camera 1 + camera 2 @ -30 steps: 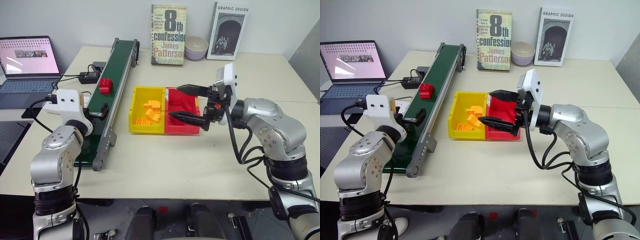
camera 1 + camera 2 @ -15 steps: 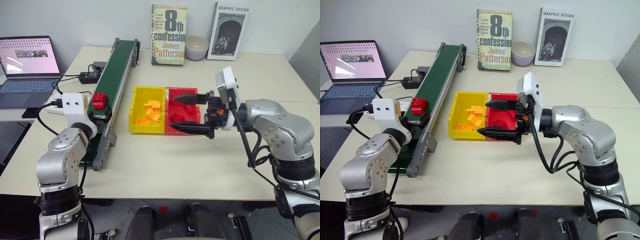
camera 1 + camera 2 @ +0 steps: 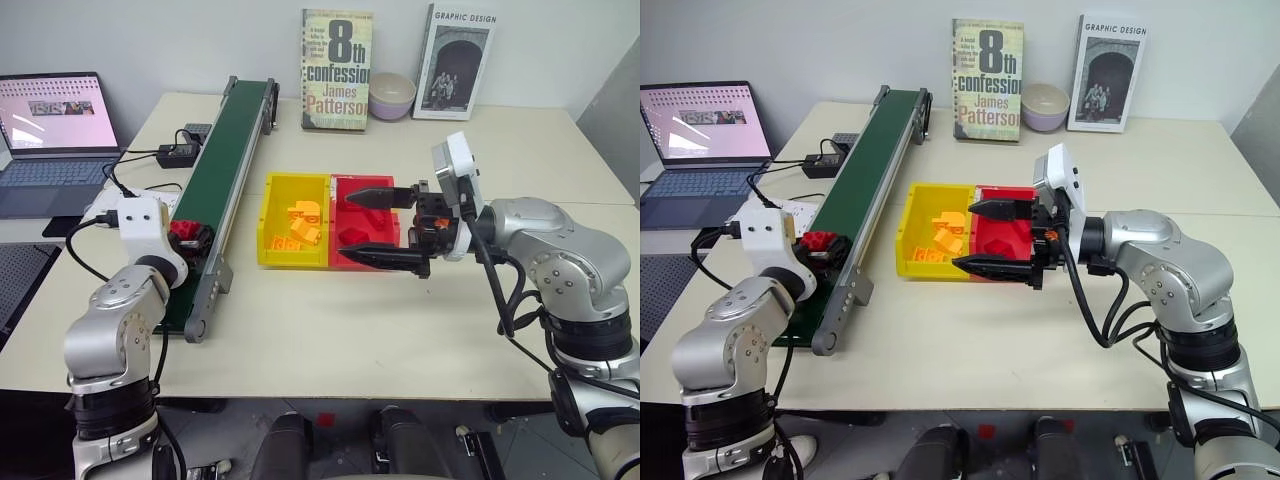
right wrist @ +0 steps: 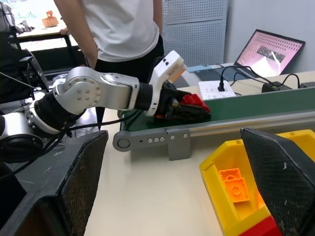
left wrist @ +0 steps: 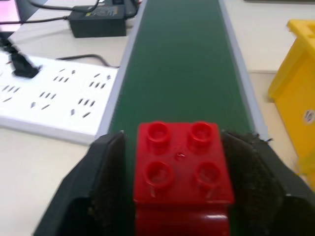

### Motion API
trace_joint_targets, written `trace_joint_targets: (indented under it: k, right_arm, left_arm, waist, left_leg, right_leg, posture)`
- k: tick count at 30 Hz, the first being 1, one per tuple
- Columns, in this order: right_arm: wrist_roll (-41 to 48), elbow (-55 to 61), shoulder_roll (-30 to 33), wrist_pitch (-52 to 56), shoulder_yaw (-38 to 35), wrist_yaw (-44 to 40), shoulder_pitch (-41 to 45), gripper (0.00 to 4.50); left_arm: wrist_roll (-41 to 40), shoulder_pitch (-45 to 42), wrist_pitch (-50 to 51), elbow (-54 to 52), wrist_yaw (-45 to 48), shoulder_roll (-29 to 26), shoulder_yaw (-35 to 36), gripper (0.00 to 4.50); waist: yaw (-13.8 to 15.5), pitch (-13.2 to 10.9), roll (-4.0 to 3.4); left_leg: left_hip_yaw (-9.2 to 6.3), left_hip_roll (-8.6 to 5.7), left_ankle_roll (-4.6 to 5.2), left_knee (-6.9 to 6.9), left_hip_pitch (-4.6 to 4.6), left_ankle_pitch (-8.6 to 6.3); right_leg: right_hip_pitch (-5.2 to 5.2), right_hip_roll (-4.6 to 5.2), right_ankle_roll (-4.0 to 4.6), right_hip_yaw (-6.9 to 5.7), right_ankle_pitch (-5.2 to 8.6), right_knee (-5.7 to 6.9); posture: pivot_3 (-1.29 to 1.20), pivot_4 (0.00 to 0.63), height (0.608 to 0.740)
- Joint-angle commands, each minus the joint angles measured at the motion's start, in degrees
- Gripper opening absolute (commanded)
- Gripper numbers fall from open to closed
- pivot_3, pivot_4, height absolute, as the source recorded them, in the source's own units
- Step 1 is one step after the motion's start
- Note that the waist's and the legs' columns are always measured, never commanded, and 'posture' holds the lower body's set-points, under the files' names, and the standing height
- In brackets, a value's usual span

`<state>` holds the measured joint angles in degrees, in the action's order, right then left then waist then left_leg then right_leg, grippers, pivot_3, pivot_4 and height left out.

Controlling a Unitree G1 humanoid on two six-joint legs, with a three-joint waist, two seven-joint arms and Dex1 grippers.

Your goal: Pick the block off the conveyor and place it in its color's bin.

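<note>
Apparently gripped, block base cut off

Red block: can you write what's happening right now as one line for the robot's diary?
left hand: around red block on conveyor | right hand: open above red bin | block: not yet binned

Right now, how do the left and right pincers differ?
The left pincer has its fingers on both sides of the red block on the conveyor; the right pincer is open and empty. The left sits low at the belt; the right hangs above the red bin. Both have two black fingers.
</note>
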<state>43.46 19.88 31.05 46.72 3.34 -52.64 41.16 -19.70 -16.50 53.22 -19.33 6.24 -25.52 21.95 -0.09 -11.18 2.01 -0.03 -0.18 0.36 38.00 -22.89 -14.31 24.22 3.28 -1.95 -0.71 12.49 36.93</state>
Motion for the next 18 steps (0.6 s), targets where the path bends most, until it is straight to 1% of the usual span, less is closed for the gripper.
trace_joint_targets:
  k: [1,4,5,8,11,15,18]
  right_arm:
    - [-0.22,-0.83,0.19,-2.23,-1.63,-0.63,0.83,4.50]
    - [-0.53,-1.37,0.29,-3.04,-1.30,-1.11,0.64,4.50]
    - [-0.64,-1.67,0.30,-3.32,-1.19,-1.30,0.73,4.50]
    - [-0.96,-2.15,0.16,-3.96,-1.04,-1.54,0.83,4.50]
    - [-1.64,-2.02,0.24,-4.64,-0.81,-1.49,0.36,4.50]
    - [-3.49,-0.45,0.62,-5.54,-1.25,0.64,-1.17,4.50]
    - [-7.30,1.12,1.14,-7.23,-1.75,4.69,-2.63,4.50]
  left_arm:
    - [-1.37,2.67,5.39,-7.07,-0.95,-0.55,3.07,2.22]
    - [-1.85,4.05,7.62,-9.39,-1.12,-0.50,4.12,1.58]
    - [-1.93,4.34,8.40,-10.10,-1.21,-0.53,4.43,1.53]
    - [-2.07,4.28,9.81,-11.31,-1.34,-0.54,4.95,1.54]
    - [-2.16,2.12,10.29,-10.93,-1.47,-0.60,4.91,1.54]
    - [-2.91,-2.33,8.84,-8.82,2.55,-3.23,0.44,1.54]
    - [-4.45,-7.12,7.68,-6.54,7.07,-4.94,-3.55,1.54]
  waist:
    - [-0.01,0.00,0.00]
    - [0.00,0.00,0.00]
    - [0.00,0.00,0.00]
    - [0.00,0.00,0.00]
    - [0.01,0.00,0.00]
    - [0.11,0.00,0.00]
    - [0.34,0.00,0.00]
  left_leg:
    - [0.00,0.00,0.00,0.01,0.00,0.00]
    - [0.02,0.00,0.00,0.01,0.01,0.00]
    - [0.01,0.00,0.00,0.01,0.02,0.00]
    - [-0.01,0.01,0.00,0.01,0.03,0.00]
    - [-0.01,0.01,0.00,0.01,0.03,0.00]
    - [-0.02,0.01,0.00,0.03,0.00,0.00]
    - [-0.02,-0.07,0.00,0.02,-0.04,0.00]
  right_leg:
    - [0.00,0.00,0.00,0.00,0.00,0.00]
    - [-0.01,0.01,0.00,0.01,0.00,0.00]
    - [-0.02,0.00,0.00,0.01,0.00,0.00]
    - [-0.02,-0.02,0.01,-0.01,0.01,0.01]
    - [-0.03,-0.03,0.01,-0.01,0.01,0.01]
    - [-0.03,-0.07,0.01,-0.04,0.00,0.00]
    - [-0.03,-0.10,0.01,-0.05,0.01,-0.04]
  posture:
    - [0.00,0.150,0.740]
    - [0.00,0.150,0.740]
    - [0.00,0.150,0.740]
    - [0.00,0.150,0.740]
    - [0.00,0.150,0.740]
    - [0.00,0.150,0.740]
    - [0.00,0.150,0.740]
